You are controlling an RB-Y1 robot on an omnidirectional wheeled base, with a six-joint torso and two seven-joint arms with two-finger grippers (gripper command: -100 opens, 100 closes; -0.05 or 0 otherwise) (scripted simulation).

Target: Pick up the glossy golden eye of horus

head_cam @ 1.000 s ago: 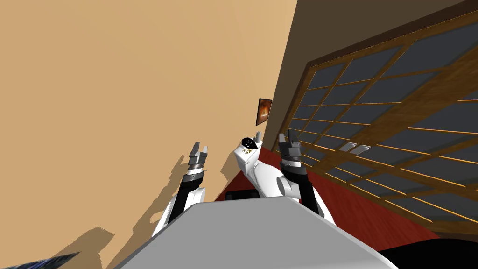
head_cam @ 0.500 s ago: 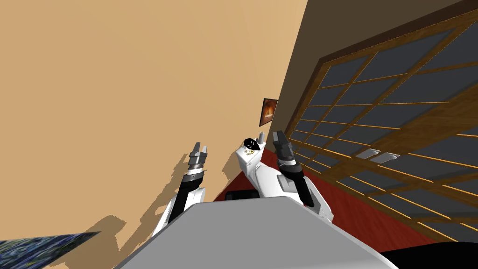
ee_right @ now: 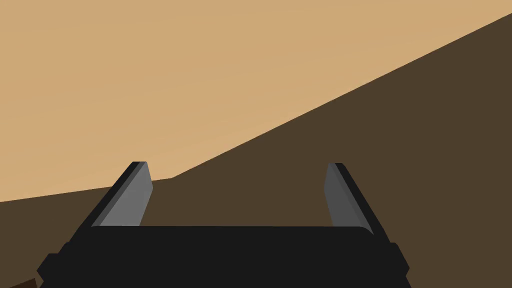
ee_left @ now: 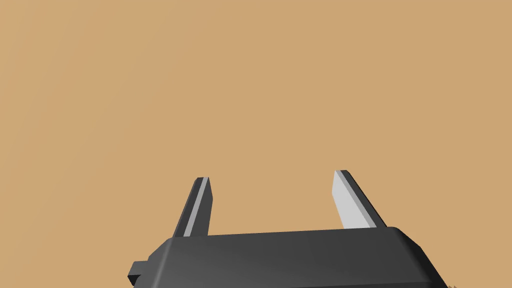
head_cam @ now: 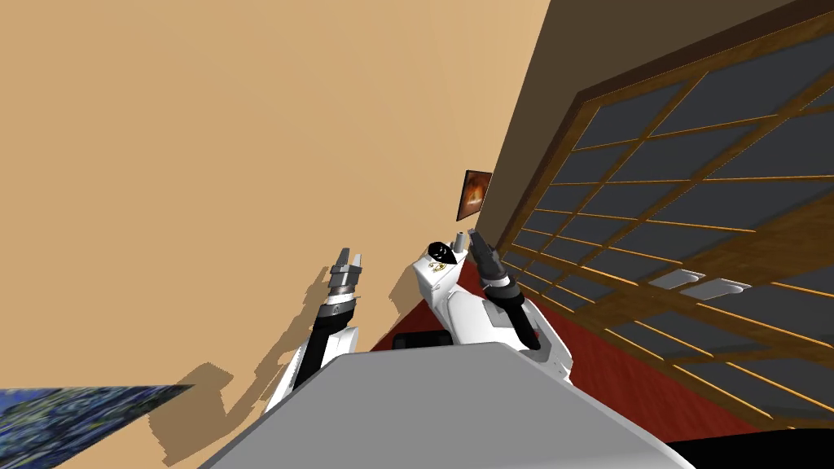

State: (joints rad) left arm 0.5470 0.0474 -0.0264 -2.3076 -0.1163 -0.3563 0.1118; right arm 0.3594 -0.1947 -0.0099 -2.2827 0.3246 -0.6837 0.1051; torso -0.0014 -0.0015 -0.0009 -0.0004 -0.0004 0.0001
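Note:
Both arms are raised in front of a tan wall (head_cam: 244,122). My left gripper (head_cam: 348,259) points at that wall, and in its wrist view it (ee_left: 272,187) stands open with nothing between the fingers. My right gripper (head_cam: 476,240) is held up near the corner where the tan wall meets a darker brown wall (head_cam: 554,73). Seen from its own wrist, the right gripper (ee_right: 237,180) is open and empty too.
A large wood-latticed window (head_cam: 692,203) fills the right side above a red floor (head_cam: 619,366). A small framed picture (head_cam: 475,195) hangs by the corner. A blue patterned picture (head_cam: 73,411) sits at the lower left. There is a black area at the bottom right.
My view has turned: the window slid right and the blue picture came in at the lower left. My right gripper swung inward toward the corner. The left arm kept still.

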